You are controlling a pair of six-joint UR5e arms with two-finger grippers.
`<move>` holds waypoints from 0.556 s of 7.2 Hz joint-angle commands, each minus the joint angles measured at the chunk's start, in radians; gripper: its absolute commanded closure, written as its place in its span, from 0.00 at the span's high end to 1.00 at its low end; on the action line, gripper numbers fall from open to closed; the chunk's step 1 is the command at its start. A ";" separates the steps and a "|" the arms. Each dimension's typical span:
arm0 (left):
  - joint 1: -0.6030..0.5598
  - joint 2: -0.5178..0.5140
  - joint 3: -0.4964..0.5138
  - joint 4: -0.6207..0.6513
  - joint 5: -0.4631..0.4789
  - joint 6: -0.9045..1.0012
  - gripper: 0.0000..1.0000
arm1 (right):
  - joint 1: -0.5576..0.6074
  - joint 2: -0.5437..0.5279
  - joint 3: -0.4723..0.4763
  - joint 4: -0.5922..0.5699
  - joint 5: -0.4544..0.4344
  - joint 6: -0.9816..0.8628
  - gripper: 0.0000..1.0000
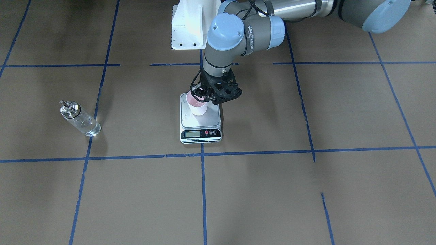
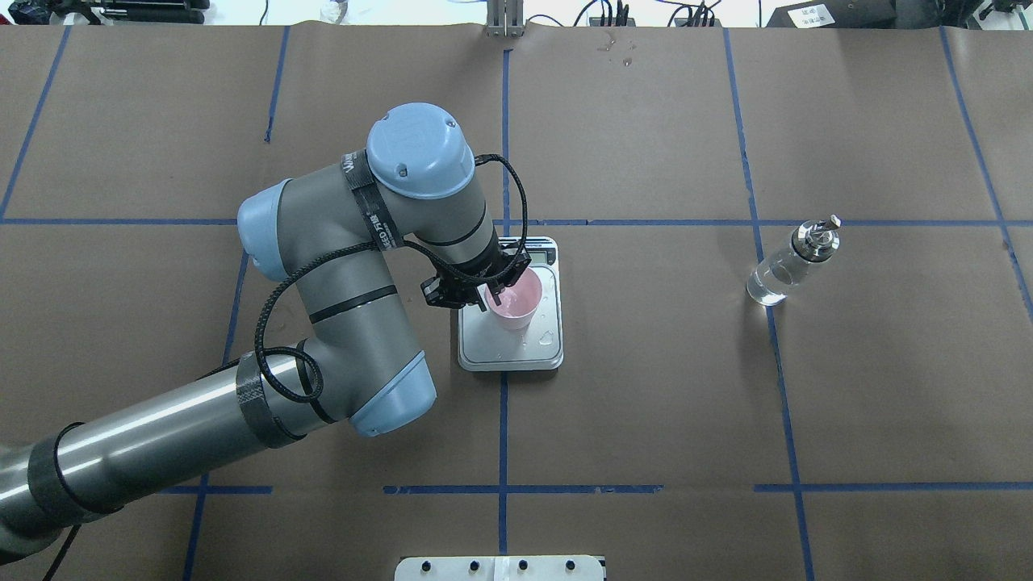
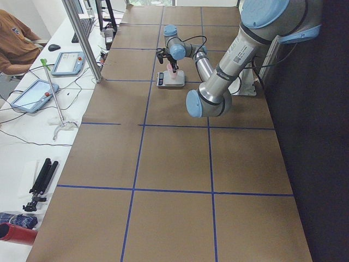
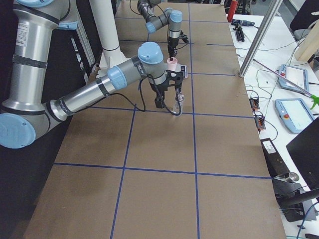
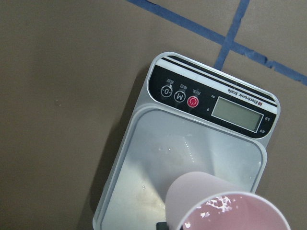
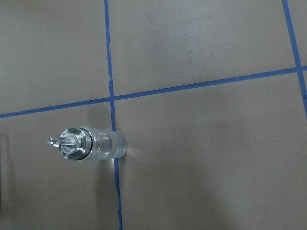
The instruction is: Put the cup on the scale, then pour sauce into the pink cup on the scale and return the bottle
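The pale pink cup sits upright at the robot-side end of the scale, resting on or just above its silver platform. My left gripper comes down from above and is shut on the cup's rim. In the overhead view, the gripper holds the cup on the side nearer the arm. The left wrist view shows the cup with droplets inside over the wet scale. The glass bottle with clear sauce stands upright, far to the robot's right. My right gripper hangs high near it; it is wide open.
Brown paper with a blue tape grid covers the table. The white robot base stands at the robot-side edge. The bottle stands on a tape line. A metal post and tablets flank the far side.
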 commanded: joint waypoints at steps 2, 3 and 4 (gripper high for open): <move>-0.002 0.001 -0.006 -0.004 0.026 0.005 1.00 | -0.043 -0.008 0.056 -0.012 -0.002 0.066 1.00; -0.008 0.001 -0.035 -0.001 0.026 0.009 1.00 | -0.058 -0.030 0.081 -0.012 -0.012 0.092 1.00; -0.022 0.001 -0.070 0.010 0.022 0.010 1.00 | -0.104 -0.057 0.120 -0.012 -0.055 0.132 1.00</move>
